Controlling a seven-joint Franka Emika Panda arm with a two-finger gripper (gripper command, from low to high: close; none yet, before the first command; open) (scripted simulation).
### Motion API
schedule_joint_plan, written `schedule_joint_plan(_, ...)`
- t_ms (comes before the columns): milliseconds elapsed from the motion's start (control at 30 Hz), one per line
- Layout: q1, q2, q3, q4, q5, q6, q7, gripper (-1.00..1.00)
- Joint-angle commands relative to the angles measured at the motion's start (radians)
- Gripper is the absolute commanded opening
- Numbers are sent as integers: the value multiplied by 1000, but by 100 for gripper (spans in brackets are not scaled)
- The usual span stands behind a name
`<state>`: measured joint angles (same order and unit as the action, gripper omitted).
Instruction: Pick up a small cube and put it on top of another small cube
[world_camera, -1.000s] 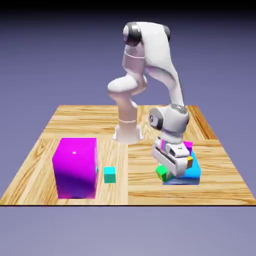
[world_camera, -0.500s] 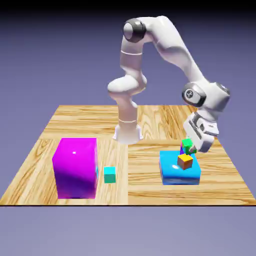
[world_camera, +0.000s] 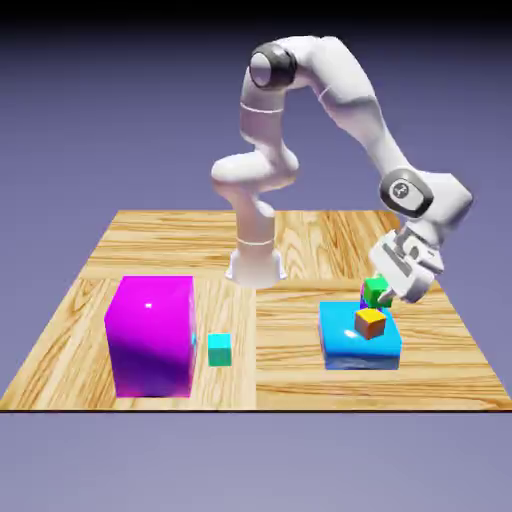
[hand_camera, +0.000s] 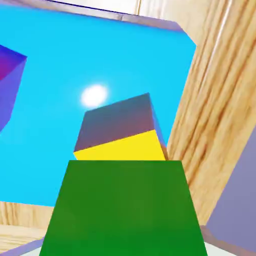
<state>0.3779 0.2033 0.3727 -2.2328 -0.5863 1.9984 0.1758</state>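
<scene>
Claw (world_camera: 386, 295) gripping the green cube (hand_camera: 124, 207) – a second ago low by the slab's edge, now raised over the slab (world_camera: 355, 351); the pick looks done, stacking remains. Flat-faced orange cube (world_camera: 370, 323) on glossy, round-edged blue – worktop (world_camera: 285, 350) of streaky wood grain.

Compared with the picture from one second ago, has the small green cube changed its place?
Yes. The green cube was low at the blue block's left edge; now it is higher, above its far right part.
</scene>
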Motion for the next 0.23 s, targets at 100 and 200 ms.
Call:
schedule_joint_plan(100,-145,28,134,-17,-47,23,33,-100)
schedule_joint_plan(200,-207,40,192,-24,-66,33,47,100)
